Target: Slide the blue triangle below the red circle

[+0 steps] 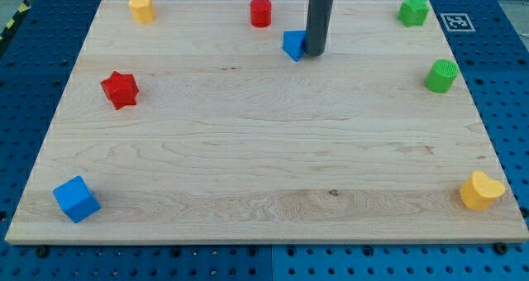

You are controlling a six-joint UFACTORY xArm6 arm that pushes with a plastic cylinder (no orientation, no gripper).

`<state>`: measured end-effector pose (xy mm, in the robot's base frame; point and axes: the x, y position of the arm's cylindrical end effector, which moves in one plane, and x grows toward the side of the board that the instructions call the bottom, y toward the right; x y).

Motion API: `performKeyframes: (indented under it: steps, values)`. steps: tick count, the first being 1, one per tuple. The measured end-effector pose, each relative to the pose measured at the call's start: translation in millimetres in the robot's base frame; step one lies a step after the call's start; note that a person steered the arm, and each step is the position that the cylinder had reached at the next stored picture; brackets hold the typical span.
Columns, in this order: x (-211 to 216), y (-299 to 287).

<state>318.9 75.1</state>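
Note:
The blue triangle [293, 45] lies near the view's top, a little right of centre. The red circle [261, 11], a short cylinder, stands up and to the left of it at the board's top edge. My tip [315, 52] rests on the board right against the triangle's right side. The dark rod rises straight up out of the view's top.
On the wooden board [264, 149]: a yellow block [142, 8] at top left, a red star [120, 89] at left, a blue cube [76, 199] at bottom left, a green star [413, 11] at top right, a green cylinder [441, 75] at right, a yellow heart [481, 190] at bottom right.

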Motion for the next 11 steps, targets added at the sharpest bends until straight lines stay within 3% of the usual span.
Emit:
performKeyframes:
  steps: [3, 11]
  values:
    - [20, -16]
    - [-3, -56]
